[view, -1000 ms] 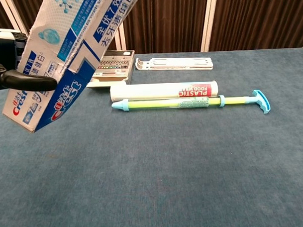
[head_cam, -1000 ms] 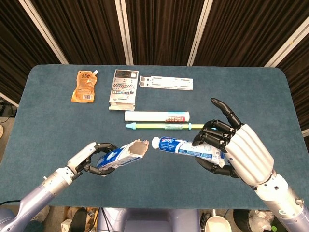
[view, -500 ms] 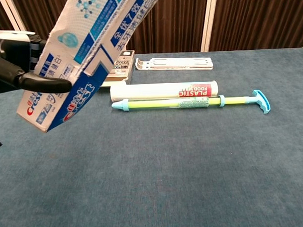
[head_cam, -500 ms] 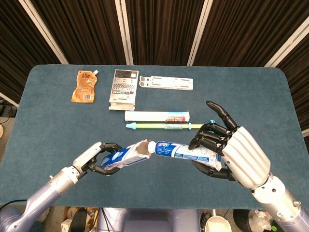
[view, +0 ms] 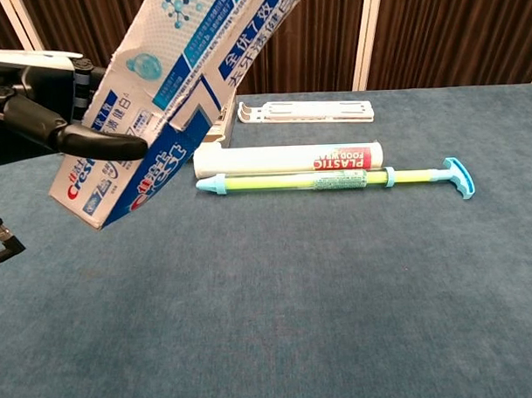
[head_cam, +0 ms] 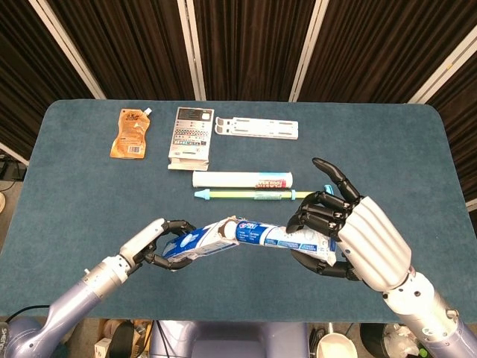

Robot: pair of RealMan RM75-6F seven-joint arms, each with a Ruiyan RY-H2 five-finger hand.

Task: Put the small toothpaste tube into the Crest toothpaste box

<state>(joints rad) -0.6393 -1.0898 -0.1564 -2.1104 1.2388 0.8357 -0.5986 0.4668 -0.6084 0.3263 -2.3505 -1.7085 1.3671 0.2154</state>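
Blue-white box [view: 171, 97] reads "Crest"; roll [view: 286, 158] reads "PLASTIC FOOD WRAP"

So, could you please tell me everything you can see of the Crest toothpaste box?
The Crest toothpaste box is a long white and blue cardboard carton with red Crest lettering and Chinese print. The left hand grips it near one end, off the table and tilted. Its other end is open with torn-looking flaps, and the capped end of the small toothpaste tube, held by the right hand, sits at that mouth.

Head view looks steeply down over whole table [head_cam: 74, 186]; chest view low, close, facing curtains; both share table centre.
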